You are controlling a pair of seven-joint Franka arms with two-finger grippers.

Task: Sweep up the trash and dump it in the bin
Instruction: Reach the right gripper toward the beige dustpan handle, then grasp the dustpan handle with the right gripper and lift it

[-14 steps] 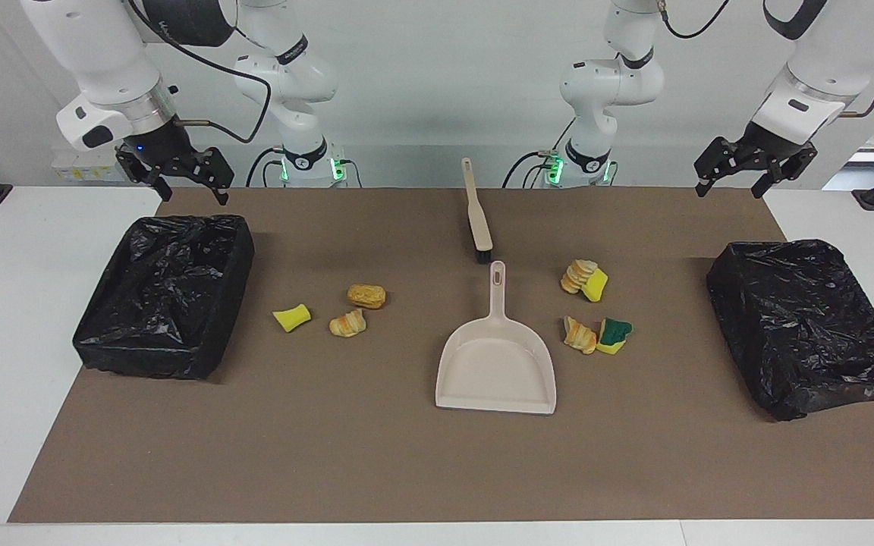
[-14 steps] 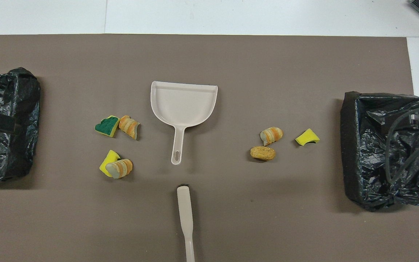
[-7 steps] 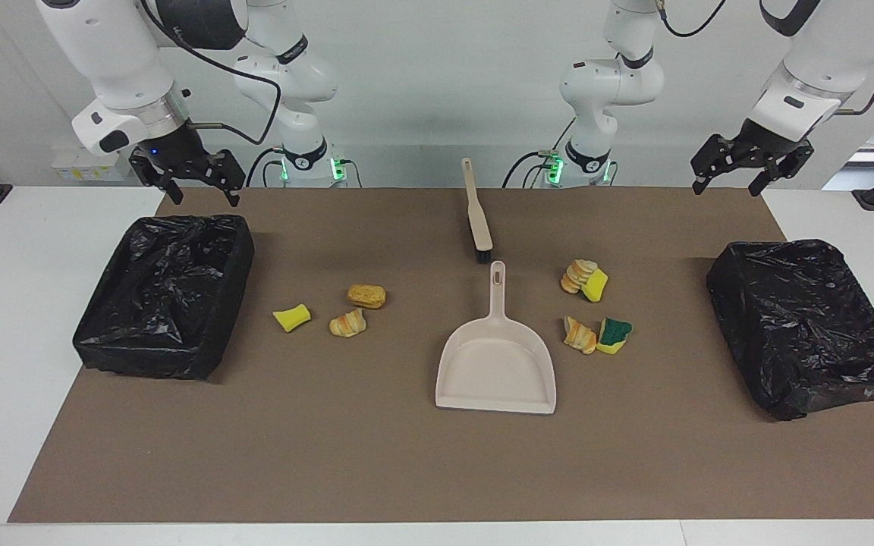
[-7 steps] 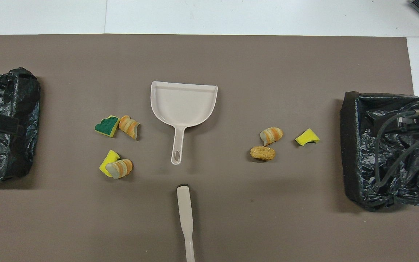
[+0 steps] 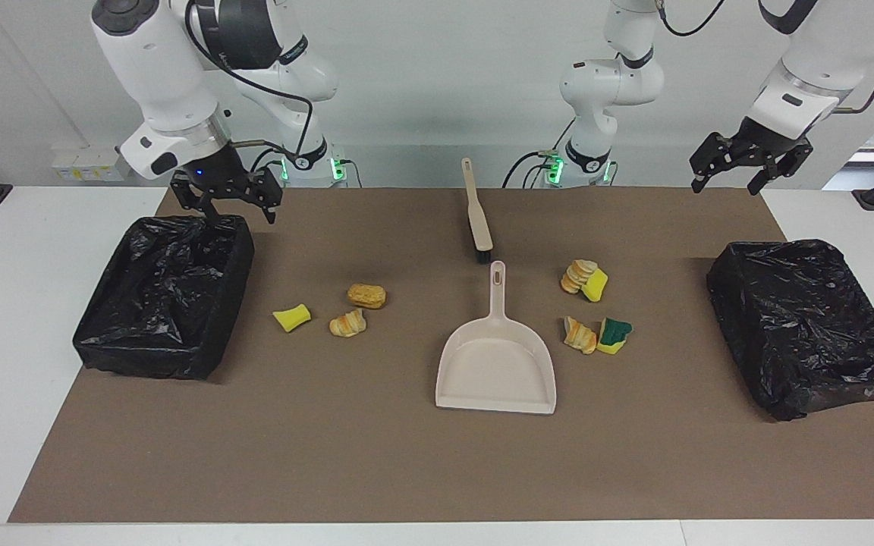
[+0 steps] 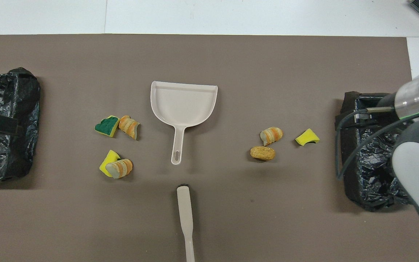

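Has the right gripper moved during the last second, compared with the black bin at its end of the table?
Yes. The right gripper has moved across the middle of the bin, toward the brush, and sits lower.

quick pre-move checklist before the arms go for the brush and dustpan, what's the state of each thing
1. Right hand open and holding nothing, over the inner edge of the bin at the right arm's end: ok.
2. Left hand open and holding nothing, up over the bin at the left arm's end: ok.
3. Brush lying free on the mat, nearer to the robots than the dustpan, nothing on it: ok.
4. Dustpan lying flat with no scraps in it, handle toward the robots: ok.
5. Trash on the mat in two groups, three scraps toward the right arm's end, four scraps toward the left arm's: ok.
6. Second bin open on top: cannot tell.
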